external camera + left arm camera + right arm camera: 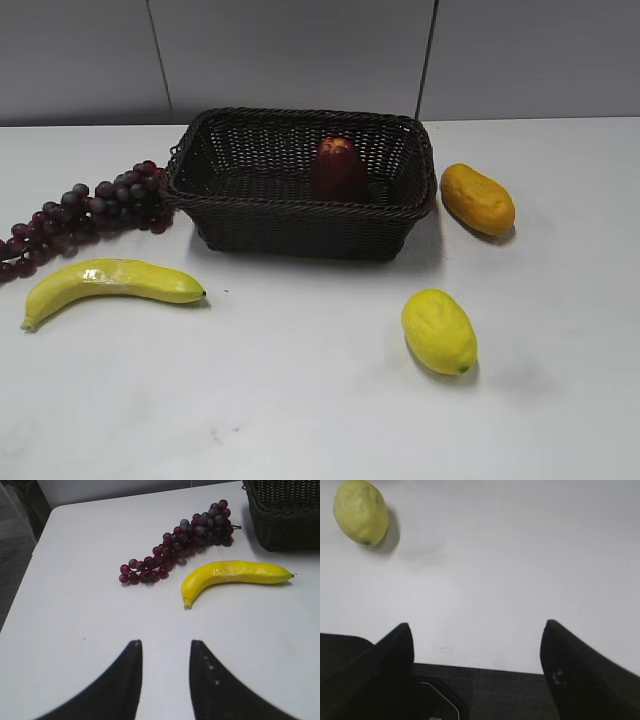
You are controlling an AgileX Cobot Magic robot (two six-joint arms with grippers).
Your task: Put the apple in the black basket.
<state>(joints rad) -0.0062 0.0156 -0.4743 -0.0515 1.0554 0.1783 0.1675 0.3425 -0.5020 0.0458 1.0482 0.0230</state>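
Apple (338, 168) first: we see it standing upright inside the black basket (300, 225), toward the right of the middle, dark red with an orange-red lobed top, its lower part hidden behind the near wall. We judge the placing itself done, so what is left in hand is a clean finish with both arms clear.

Neither arm shows in the exterior view. Our left gripper (165, 672) hovers over bare white table (320, 400) with its fingers a modest gap apart and nothing between them; ahead of it lie the banana (235, 575) and the dark purple grape bunch (182, 545), with a corner of the basket at the top right. Our right gripper (477, 655) has its fingers spread wide, also empty, above bare table, with the lemon (361, 512) well off to the upper left.

To finish well, we would keep both grippers empty and away from the loose fruit, since the lemon and the orange-yellow fruit (478, 198) beside the basket's right end look as if they would roll at a light knock. We would not reach back into the basket: the apple looks settled, and a nudge on the woven wall could tip it. Any retreat should stay high over the table.
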